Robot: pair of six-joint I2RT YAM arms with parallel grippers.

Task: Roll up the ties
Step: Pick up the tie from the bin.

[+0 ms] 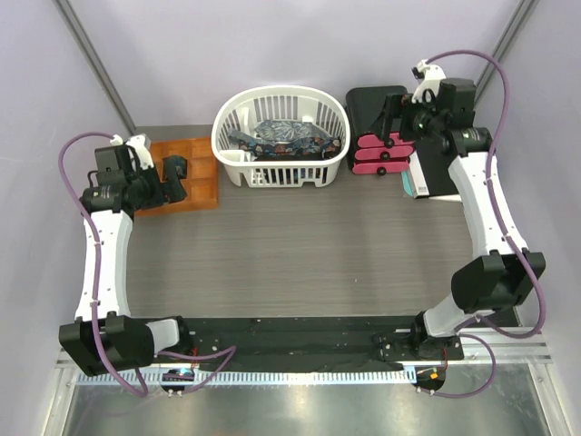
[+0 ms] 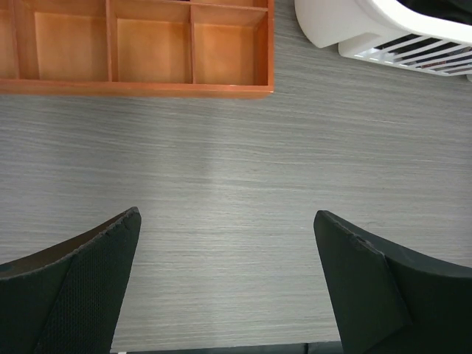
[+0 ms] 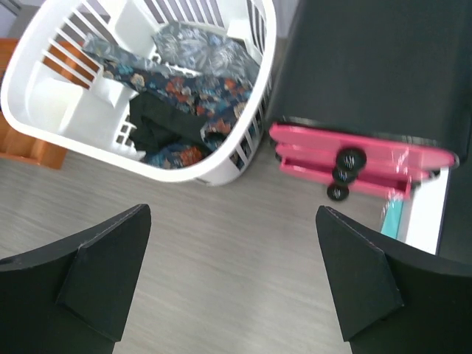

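Observation:
The ties (image 1: 280, 136) lie bunched in the white basket (image 1: 234, 156) at the back middle: dark blue patterned ones (image 3: 193, 81) and a plain black one (image 3: 164, 127). My left gripper (image 1: 174, 177) is open and empty above the orange tray (image 1: 193, 154) at the back left; in its wrist view its fingers (image 2: 88, 280) frame bare grey table. My right gripper (image 1: 392, 123) is open and empty over the black box with pink drawers (image 1: 382, 154) at the back right, to the right of the basket (image 3: 228, 168).
The orange divided tray's compartments (image 2: 151, 48) show empty. The box's pink drawers (image 3: 346, 158) have black knobs. A white and teal object (image 1: 427, 177) lies beside the box. A black strip (image 1: 290, 331) runs along the near edge between the arm bases.

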